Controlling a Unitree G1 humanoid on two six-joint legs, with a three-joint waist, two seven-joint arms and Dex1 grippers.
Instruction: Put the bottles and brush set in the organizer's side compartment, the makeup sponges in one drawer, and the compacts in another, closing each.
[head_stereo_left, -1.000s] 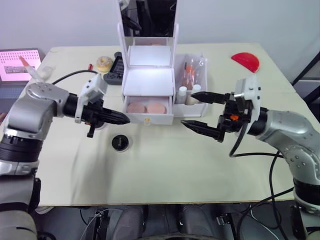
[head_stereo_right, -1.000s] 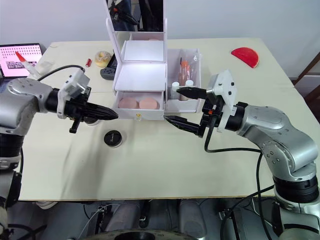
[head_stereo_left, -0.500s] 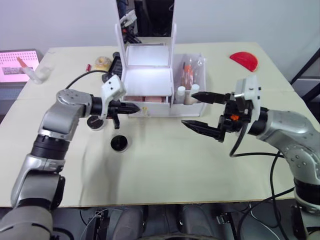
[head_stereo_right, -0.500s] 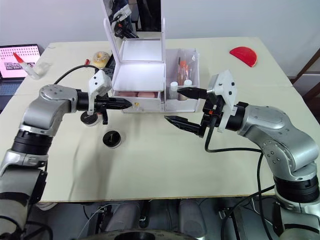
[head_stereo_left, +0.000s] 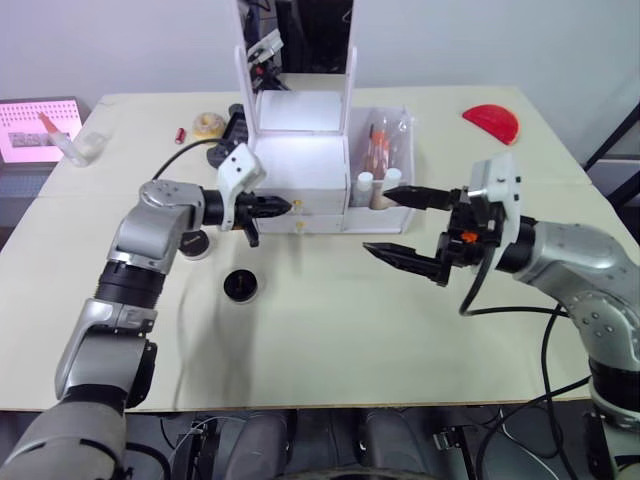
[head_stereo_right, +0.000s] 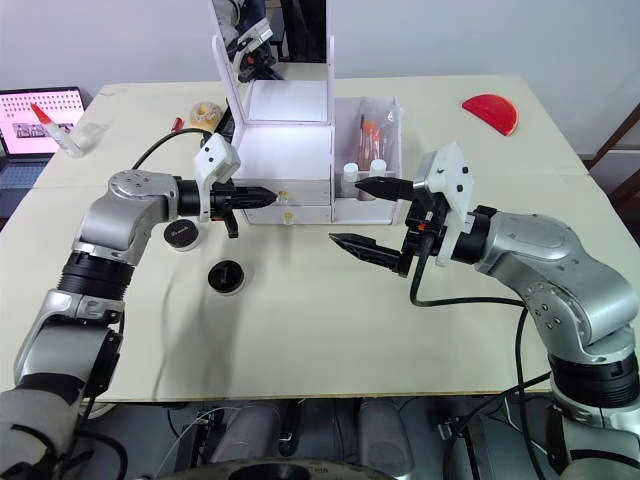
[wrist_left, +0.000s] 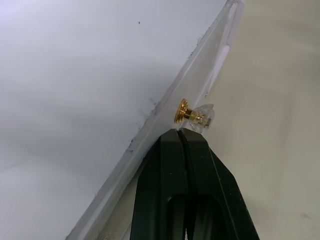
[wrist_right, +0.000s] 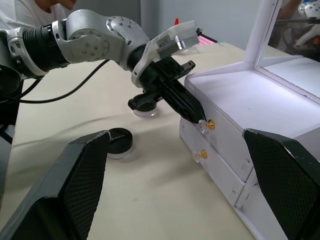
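On the worktop (head_stereo_left: 330, 330) seen from the head views, the left tool (head_stereo_left: 284, 207) has its fingers pressed together, their tip against the front of the white organizer (head_stereo_left: 300, 180) at the upper drawer's knob; both drawers look pushed in; the side compartment (head_stereo_left: 385, 150), on the far side of the organizer from the left tool, holds the bottles (head_stereo_left: 378, 190) and a clear packet with orange items, probably the brush set (head_stereo_left: 377, 140); one black compact (head_stereo_left: 240, 286) lies on the worktop below and a little to the left of the left tool, and another compact (head_stereo_left: 191, 243) sits close under that arm's wrist; the right tool (head_stereo_left: 400, 225) hangs over the worktop just in front of the side compartment, its two fingers spread wide and gripping nothing; a red half-round object (head_stereo_left: 492, 122) lies well behind the right tool.

Along the left wrist view, the closed fingers (wrist_left: 187, 190) end just beneath the gold-and-clear knob (wrist_left: 192, 115) on the drawer front (wrist_left: 100, 100), touching or nearly touching it.

Across the right wrist view, the spread fingers (wrist_right: 75, 185) frame the left tool (wrist_right: 199, 119) at the upper knob (wrist_right: 206, 125); the lower knob (wrist_right: 200, 154) sits beneath it; a compact (wrist_right: 120, 142) lies on the worktop near the drawers.
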